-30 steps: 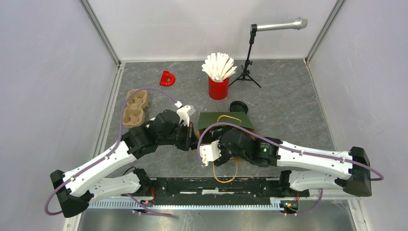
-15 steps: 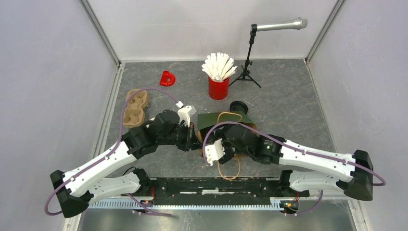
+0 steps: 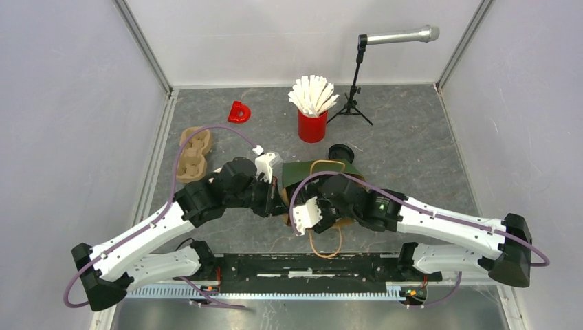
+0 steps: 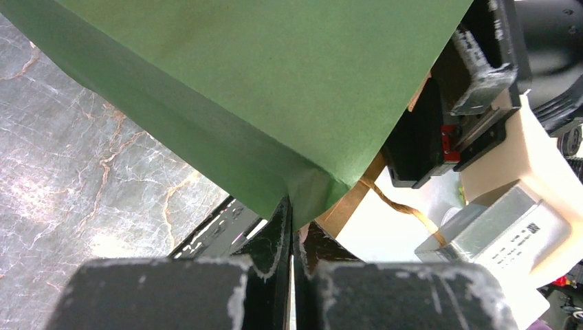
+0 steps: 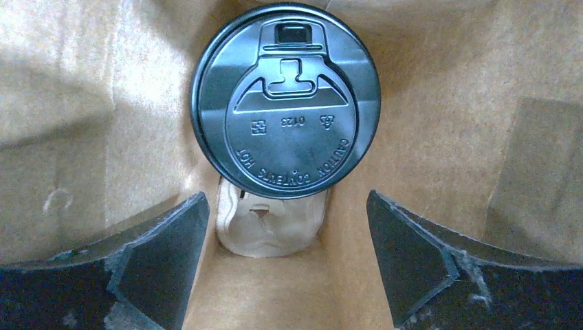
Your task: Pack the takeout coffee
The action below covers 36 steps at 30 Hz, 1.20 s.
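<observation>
inside the green bag [image 3: 306, 172]: a black lid [image 5: 285, 100] is seen deep in the brown inside, its top turned to the camera. the coffee cup under it is hidden by the lid, so the cup is judged to be in the bag too.
under the lid: a pale lump [image 5: 268, 230] is seen touching the lid's lower edge. what it is cannot be told.
right claw [image 5: 285, 206]: released. the jaws are spread wide, one on each side of the lid, and the lid is not touched. nothing is held.
left claw [image 4: 292, 230]: clenched on the green bag. a thin fold of paper at the bag's mouth is pinched.
bag: it is stood upright on the tabletop [image 3: 412, 151], mouth up. a rope handle [image 3: 326, 242] is looped out on the near side.
step in hand: one cup is being put in the bag. it looks let go already, while the mouth is held up by the other claw.
behind the bag: a dark round thing [image 3: 340, 152] is seen just beside it. it may be the second lid, but it is too small to tell.
next move: the right claw should be kept in the bag and then closed. the pinch on the mouth is needed so the bag is not dragged along.
not for packing: the red cup of white sticks [image 3: 312, 126] and the brown cup carrier [image 3: 192, 155].
</observation>
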{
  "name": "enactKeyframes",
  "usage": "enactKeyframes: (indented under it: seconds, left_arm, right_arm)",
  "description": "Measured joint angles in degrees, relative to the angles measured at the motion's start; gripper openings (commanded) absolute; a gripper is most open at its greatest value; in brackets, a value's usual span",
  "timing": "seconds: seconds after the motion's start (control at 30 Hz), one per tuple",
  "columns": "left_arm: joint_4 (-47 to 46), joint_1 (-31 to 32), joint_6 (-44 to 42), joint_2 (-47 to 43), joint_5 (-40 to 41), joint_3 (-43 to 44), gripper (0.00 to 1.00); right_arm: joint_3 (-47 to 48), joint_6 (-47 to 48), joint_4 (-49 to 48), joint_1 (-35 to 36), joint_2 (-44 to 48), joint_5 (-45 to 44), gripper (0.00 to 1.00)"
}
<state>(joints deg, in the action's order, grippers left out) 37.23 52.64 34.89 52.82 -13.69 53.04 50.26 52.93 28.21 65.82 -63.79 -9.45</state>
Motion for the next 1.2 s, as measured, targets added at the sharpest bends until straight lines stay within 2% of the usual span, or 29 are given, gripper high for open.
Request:
enactKeyframes:
  seconds: [0.23,0.43,0.6,0.7,0.83,1.07,1.2]
  left_arm:
    - [0.33,0.0,-0.31,-0.07,0.02,0.0,0.02]
    - [0.57,0.0,-2.82,-0.2,0.02,0.0,0.02]
    - [0.7,0.0,-4.81,-0.55,0.02,-0.02,0.02]
    - [0.68,0.0,-5.31,-0.85,0.07,-0.2,0.02]
    - [0.35,-0.02,-5.29,-2.08,0.28,-1.11,0.02]
    - [-0.2,0.0,-5.29,-3.96,1.14,-1.92,0.02]
    - [-0.33,0.0,-5.29,-3.96,1.14,-2.14,0.02]
  right_arm:
    - [5.25,-2.27,5.16,0.0,0.83,1.62,0.97]
    - [7.19,-4.76,8.35,0.0,3.26,3.26,0.94]
    - [8.72,-5.16,10.47,0.0,3.52,3.21,0.85]
    - [8.83,-4.9,10.19,-0.02,3.58,3.21,0.86]
    - [6.86,-3.52,6.91,-0.09,3.85,2.99,0.93]
    - [5.99,-1.16,1.79,-0.26,0.5,4.15,0.93]
    - [5.25,-0.63,-0.26,-0.37,-1.2,6.29,0.95]
